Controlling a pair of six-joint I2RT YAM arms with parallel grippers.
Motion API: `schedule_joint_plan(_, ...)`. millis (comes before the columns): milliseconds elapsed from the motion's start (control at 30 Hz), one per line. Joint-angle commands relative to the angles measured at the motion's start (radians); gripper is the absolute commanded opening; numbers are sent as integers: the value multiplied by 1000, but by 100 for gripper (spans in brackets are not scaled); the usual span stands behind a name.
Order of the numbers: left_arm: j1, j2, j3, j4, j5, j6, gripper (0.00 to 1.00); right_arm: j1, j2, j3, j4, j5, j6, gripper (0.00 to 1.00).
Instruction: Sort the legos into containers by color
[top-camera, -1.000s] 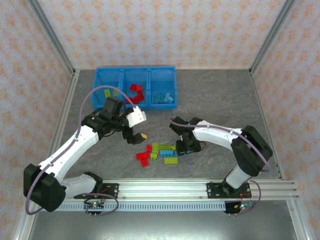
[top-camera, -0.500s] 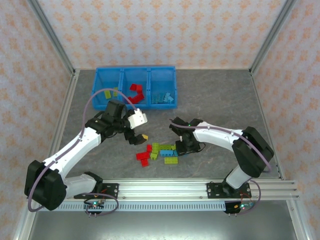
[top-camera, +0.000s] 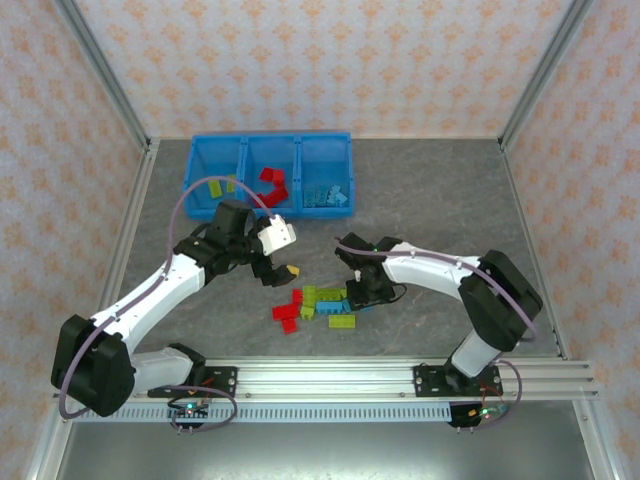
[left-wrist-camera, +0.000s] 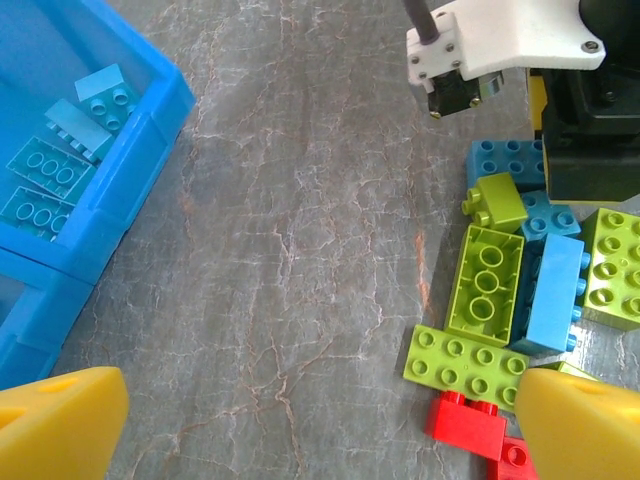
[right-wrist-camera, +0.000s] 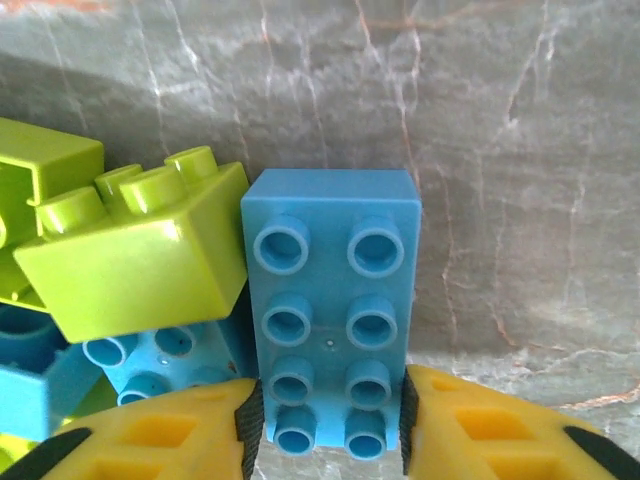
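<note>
Bright, even light, soft shadows beside the legos (right-wrist-camera: 335, 290), near edges blurred.

Right wrist cam: blue brick (right-wrist-camera: 335, 290) near-end sides covered by pincer fingers (right-wrist-camera: 480, 430); lime brick (right-wrist-camera: 45, 165) cropped at left edge. Left wrist cam: red brick (left-wrist-camera: 468, 420) partly behind yellow fingertip (left-wrist-camera: 585, 430); bin (left-wrist-camera: 130, 170) cropped top/left.

left gripper (left-wrist-camera: 320, 425): wide apart | legos (left-wrist-camera: 490, 285): piled at right | containers (left-wrist-camera: 120, 190): upper left, some legos inside
</note>
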Motion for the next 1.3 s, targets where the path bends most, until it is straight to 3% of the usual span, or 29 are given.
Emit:
schedule_joint_plan(0,1,-8,-19,33,-17,-10,100,3,68,-69,30,87,14,38)
schedule_joint_plan(267,2,-2,-16,58,-63,-16,100,3,-60,-62,-58,278,79,29)
schedule_joint_plan(467,6,-9,-23,88,-62,-32,100,2,-169,12,-68,295,83,30)
schedule_joint_plan(700,14,-12,-18,115,-88,-54,100,-10,-152,245,-23,306,61,30)
schedule_joint_plan(900,25,-21,-24,132,-122,-65,100,-83,74,527,139,310,-26,30)
schedule_joint_plan(1100,30,-36,-30,140,-147,-65,100,-150,404,870,155,326,-65,30)
schedule_joint_plan(1267,34,-50,-42,157,-165,-69,100,-196,594,1108,128,276,-82,41)
